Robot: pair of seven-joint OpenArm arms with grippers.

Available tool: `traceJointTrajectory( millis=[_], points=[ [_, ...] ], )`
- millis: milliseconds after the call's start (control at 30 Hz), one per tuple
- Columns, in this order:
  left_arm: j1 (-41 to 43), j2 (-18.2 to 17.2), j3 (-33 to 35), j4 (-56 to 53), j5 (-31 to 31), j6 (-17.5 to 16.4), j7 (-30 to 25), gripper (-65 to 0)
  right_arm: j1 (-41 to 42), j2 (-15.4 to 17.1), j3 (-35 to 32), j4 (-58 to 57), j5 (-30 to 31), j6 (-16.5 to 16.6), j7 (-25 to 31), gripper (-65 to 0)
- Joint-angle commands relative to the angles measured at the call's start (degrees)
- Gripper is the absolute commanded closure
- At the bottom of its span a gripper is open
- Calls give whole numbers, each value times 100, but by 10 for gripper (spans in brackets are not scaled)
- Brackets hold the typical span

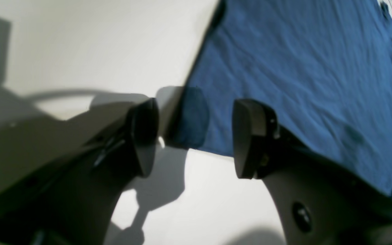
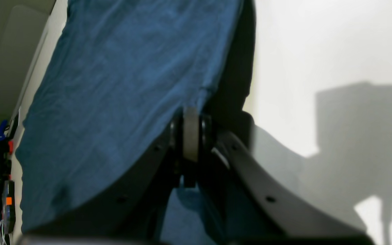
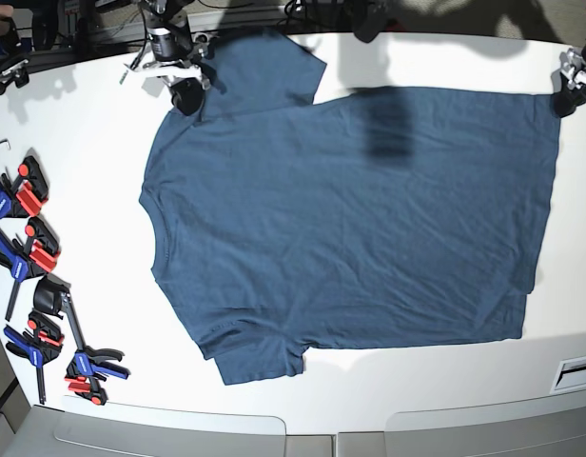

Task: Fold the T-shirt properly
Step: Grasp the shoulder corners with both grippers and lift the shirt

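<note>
The dark blue T-shirt (image 3: 350, 219) lies spread flat on the white table (image 3: 84, 152), collar to the left and hem to the right. At the far right, my left gripper (image 3: 571, 90) hovers at the hem's far corner. In the left wrist view it (image 1: 196, 136) is open, and that corner of the T-shirt (image 1: 284, 68) lies between the two fingers without being pinched. My right gripper (image 3: 184, 93) sits at the far shoulder beside the upper sleeve (image 3: 264, 67). Up close it (image 2: 191, 132) is shut on the edge of the T-shirt (image 2: 121, 85).
Several blue and red clamps (image 3: 31, 248) lie along the table's left edge, with another (image 3: 88, 369) near the front left corner. Cables and fixtures crowd the far edge (image 3: 46, 38). A white slotted piece (image 3: 578, 371) sits at the front right.
</note>
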Motion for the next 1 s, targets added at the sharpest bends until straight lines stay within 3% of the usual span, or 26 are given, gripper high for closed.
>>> traceJointTrajectory(
  millis=[0,267,467,600,800,967],
  points=[
    [50,-33,109,-11,251,90,387,-327,-20,15,11,83,15,107,83,0],
    [48,15,544,111,258,90,404,-300,-22,15,11,83,-107,107,83,0],
    [48,26,542,146,407,92,372,-182,-20,15,11,83,-107,107,83,0],
    [48,26,540,146,468,92,273,-9,-20,15,11,83,-107,107,83,0],
    [50,11,535,151,796,90,-334,0,-20,17,11,85,-109,109,83,0],
    [81,-83,422,188,804,90,-302,0,-52,46,76,87,-109,286,-68,0]
  ],
)
